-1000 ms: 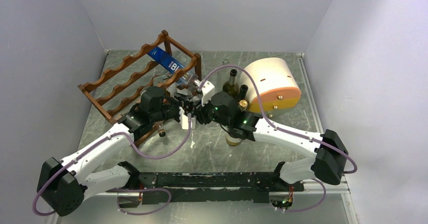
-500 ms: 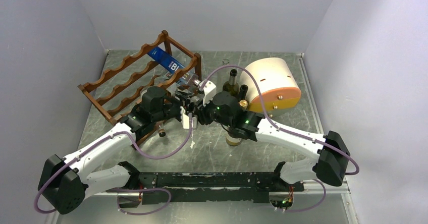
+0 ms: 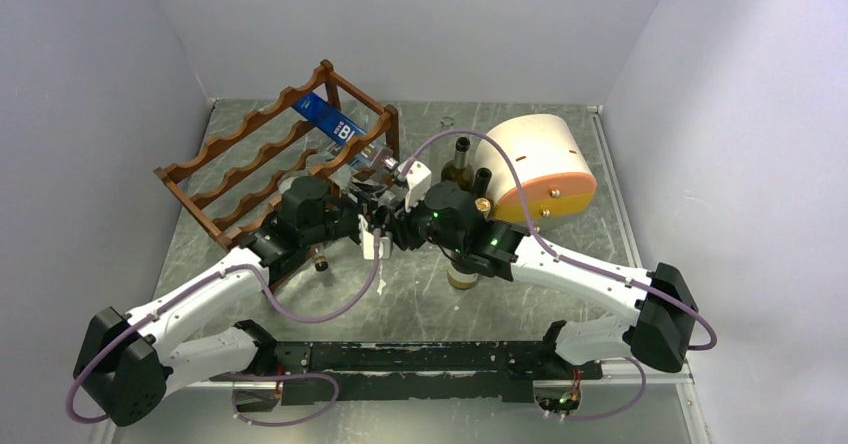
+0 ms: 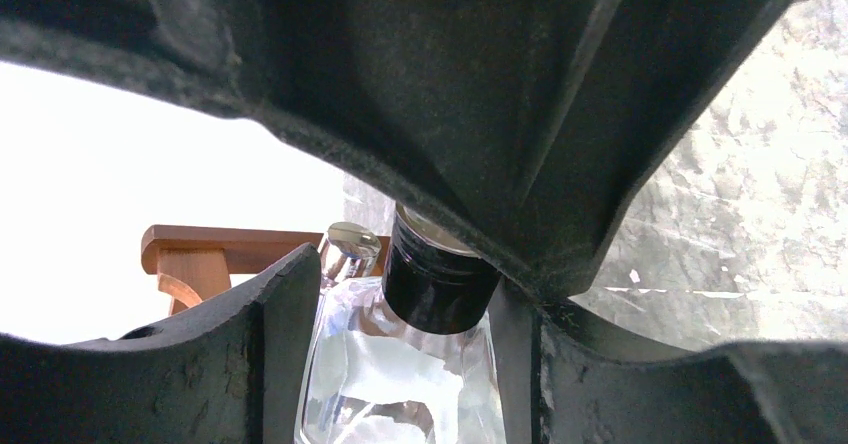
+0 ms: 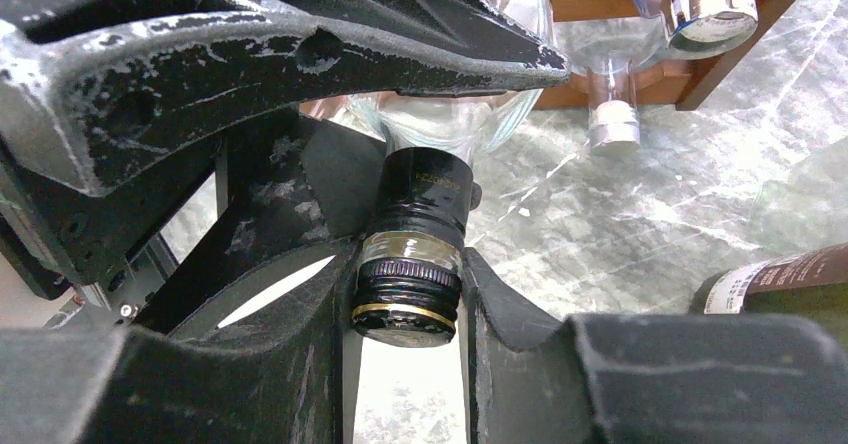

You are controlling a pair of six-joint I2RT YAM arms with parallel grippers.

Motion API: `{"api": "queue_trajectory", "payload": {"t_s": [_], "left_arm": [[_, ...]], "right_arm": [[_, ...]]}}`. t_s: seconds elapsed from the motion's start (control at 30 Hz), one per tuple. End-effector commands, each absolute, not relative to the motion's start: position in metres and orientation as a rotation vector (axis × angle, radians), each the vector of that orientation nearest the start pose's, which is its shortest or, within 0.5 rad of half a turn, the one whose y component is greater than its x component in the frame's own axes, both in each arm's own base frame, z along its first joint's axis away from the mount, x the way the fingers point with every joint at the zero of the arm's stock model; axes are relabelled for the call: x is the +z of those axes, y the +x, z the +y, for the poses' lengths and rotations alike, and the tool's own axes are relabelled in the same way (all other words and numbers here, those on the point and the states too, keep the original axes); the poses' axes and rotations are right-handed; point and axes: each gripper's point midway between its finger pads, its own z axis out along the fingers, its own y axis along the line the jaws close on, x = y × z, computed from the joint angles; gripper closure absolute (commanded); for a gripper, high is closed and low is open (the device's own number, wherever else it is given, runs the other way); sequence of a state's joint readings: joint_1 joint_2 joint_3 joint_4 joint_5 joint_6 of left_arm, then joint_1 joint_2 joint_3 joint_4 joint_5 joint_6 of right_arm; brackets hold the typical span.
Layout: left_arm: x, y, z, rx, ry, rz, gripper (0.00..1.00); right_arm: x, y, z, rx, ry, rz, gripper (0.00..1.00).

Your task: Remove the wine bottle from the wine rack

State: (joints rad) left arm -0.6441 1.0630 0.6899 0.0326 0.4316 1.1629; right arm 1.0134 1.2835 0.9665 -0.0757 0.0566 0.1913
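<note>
L gripper [image 4: 405, 314] tight on wine bottle [image 4: 390, 394] body, R gripper [image 5: 405, 284] tight on neck.

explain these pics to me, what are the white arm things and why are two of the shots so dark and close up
These are two robot arms bolted to the near edge of a metal table. The wide picture comes from a fixed camera above and behind them. The two dark close-ups come from a small camera on each wrist, so the black shapes are gripper fingers.

On the table are a brown wooden wine rack with a blue-labelled bottle lying in it, a cream-and-orange drum-shaped box and some upright bottles.

Both arms meet at a clear wine bottle. The right gripper is shut on its black-capped neck, and the left gripper clamps the glass body.
</note>
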Motion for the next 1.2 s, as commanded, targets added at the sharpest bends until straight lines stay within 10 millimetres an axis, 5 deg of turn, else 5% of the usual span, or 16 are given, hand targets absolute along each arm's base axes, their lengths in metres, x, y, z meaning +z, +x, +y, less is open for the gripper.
{"api": "queue_trajectory", "payload": {"t_s": [0.0, 0.1, 0.3, 0.57, 1.17], "left_arm": [[0.218, 0.279, -0.249, 0.005, 1.587, 0.912, 0.87], [0.220, 0.278, -0.247, 0.010, 1.573, 0.908, 0.91], [0.227, 0.277, -0.244, 0.017, 1.533, 0.913, 0.93], [0.239, 0.271, -0.242, -0.011, 1.469, 0.907, 0.93], [0.267, 0.235, -0.263, -0.247, 1.485, 0.862, 0.93]], "right_arm": [[0.254, 0.188, 0.371, 0.938, -0.855, 1.765, 1.00], [0.261, 0.191, 0.373, 0.936, -0.850, 1.758, 0.94], [0.266, 0.195, 0.367, 0.898, -0.822, 1.784, 0.58], [0.294, 0.194, 0.339, 0.831, -0.765, 1.785, 0.24], [0.390, 0.188, 0.216, 0.666, -0.404, 1.657, 0.11]]}}
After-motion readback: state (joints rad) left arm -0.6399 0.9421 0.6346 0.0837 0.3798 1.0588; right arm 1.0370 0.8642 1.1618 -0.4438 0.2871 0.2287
